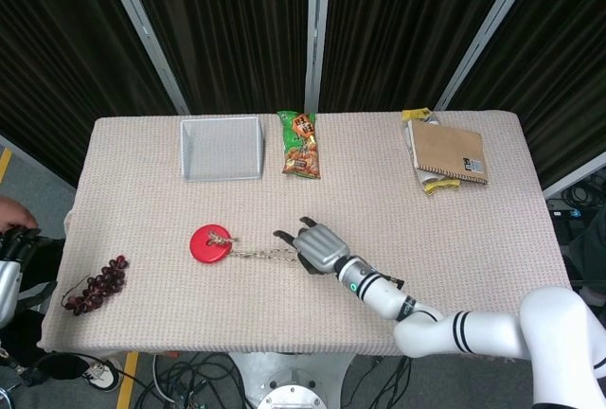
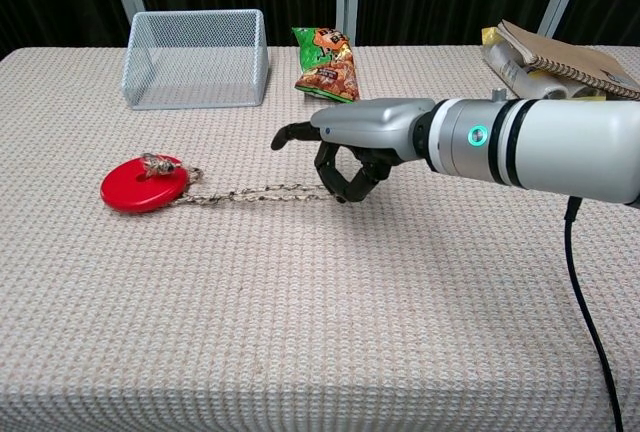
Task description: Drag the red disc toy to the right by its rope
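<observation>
The red disc toy (image 1: 209,243) (image 2: 143,186) lies flat on the left half of the table. Its braided rope (image 1: 258,254) (image 2: 255,193) runs straight and taut to the right from the knot on top of the disc. My right hand (image 1: 318,247) (image 2: 352,152) pinches the rope's right end between curled fingers, low over the cloth, with one finger pointing left. My left hand (image 1: 13,243) shows only at the far left edge of the head view, off the table, and its fingers are unclear.
At the back of the table stand a wire basket (image 1: 222,148) (image 2: 195,57), a snack bag (image 1: 300,144) (image 2: 328,64) and a spiral notebook (image 1: 448,151) (image 2: 560,57) on rolled papers. A bunch of grapes (image 1: 97,285) lies near the front left corner.
</observation>
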